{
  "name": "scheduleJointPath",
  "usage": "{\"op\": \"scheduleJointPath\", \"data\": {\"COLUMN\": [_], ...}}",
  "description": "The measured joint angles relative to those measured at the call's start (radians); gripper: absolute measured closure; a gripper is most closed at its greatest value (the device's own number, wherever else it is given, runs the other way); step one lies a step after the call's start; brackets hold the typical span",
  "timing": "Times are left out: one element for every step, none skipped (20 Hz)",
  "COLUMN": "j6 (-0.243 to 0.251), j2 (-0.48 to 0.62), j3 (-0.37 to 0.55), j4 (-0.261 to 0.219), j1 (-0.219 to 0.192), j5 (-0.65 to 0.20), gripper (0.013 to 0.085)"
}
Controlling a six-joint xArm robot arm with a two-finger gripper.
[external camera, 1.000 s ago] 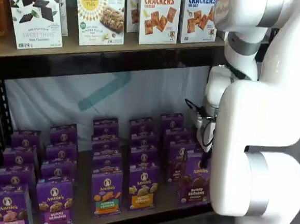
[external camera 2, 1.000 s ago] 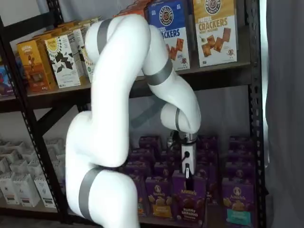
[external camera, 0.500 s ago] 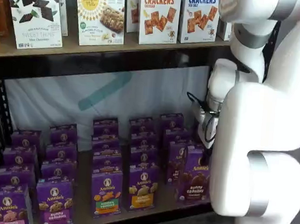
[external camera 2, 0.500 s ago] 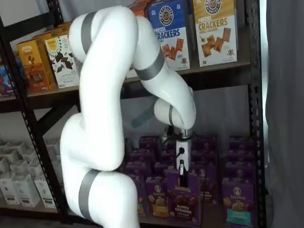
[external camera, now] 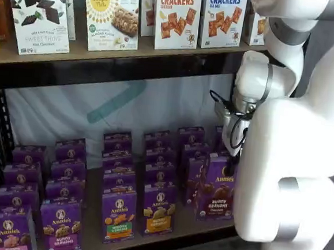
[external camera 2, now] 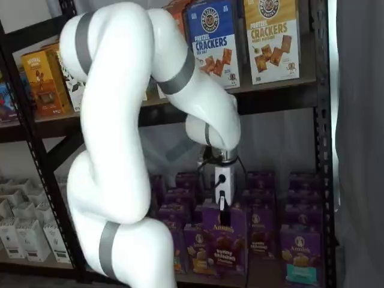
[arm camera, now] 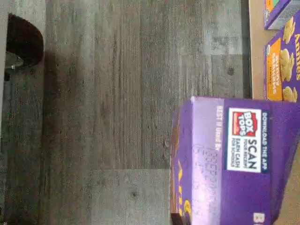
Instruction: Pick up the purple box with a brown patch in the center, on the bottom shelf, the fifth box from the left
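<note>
Setting: You face a black metal rack with a grey wood-plank floor (arm camera: 117, 93) in front of it; cracker cartons (external camera: 177, 17) line the upper shelf, and rows of purple cartons fill the bottom shelf (external camera: 92, 223).

Gripper: Your gripper (external camera 2: 222, 207) hangs straight down from the wrist, its black fingers closed on the top of the purple box (external camera 2: 223, 247). The grip at the top edge seems chosen because neighbouring cartons leave no room at the sides.

Purple box, place: It hangs raised off the board, forward of its column, towards the right of the bottom shelf in both shelf views. The wrist view shows its top flap (arm camera: 243, 140), with the "Box Tops" label, over the floor, so it looks clear of the shelf's near edge.

Purple box, pose: Its long axis runs vertically. The printed front with the brown cookies (external camera: 218, 194) faces you, away from the rack. It looks slightly tilted.

Neighbours: A carton with an orange-yellow patch (external camera: 159, 209) stands just to its left, untouched.

Stage: You appear to have the pick done, with the box carried out of the shelf.
</note>
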Motion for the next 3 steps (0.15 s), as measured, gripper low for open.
{"op": "scheduleJointPath", "data": {"j6": [0.002, 0.003, 0.004], "j2": [-0.018, -0.037, -0.062], "j3": [0.006, 0.012, 0.018], "j4": [0.000, 0.000, 0.000], "j1": [0.000, 0.000, -0.001], "j5": [0.008, 0.019, 0.035], "gripper": [0.0690, 0.0690, 0.0690]}}
